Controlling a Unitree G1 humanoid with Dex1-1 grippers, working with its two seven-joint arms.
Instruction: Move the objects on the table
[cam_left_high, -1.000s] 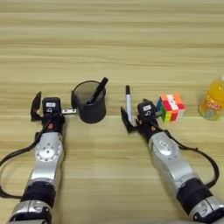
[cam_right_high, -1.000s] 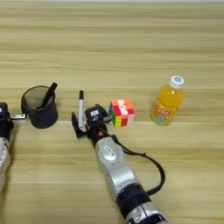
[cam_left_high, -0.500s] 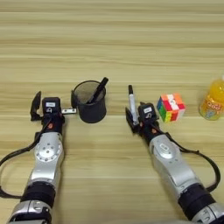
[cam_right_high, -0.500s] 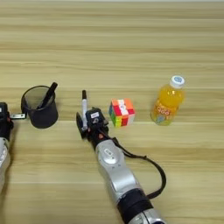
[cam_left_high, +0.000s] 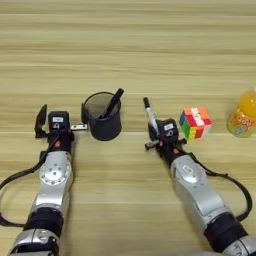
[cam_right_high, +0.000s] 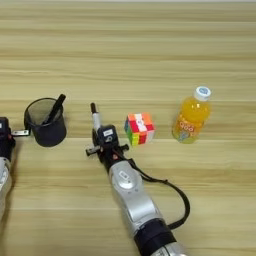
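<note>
Between the black mesh pen cup (cam_left_high: 103, 119) and puzzle cube (cam_left_high: 195, 122), the right gripper (cam_left_high: 159, 131) clenches the white marker (cam_left_high: 151, 117), best kept upright to clear the cup's rim; left gripper (cam_left_high: 55, 124) idle, jaws spread.

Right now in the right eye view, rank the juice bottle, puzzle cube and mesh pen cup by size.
1. Orange-juice bottle, tallest.
2. Black mesh pen cup.
3. Puzzle cube.
Bottle and cup look close; treat that order as unsure.
</note>
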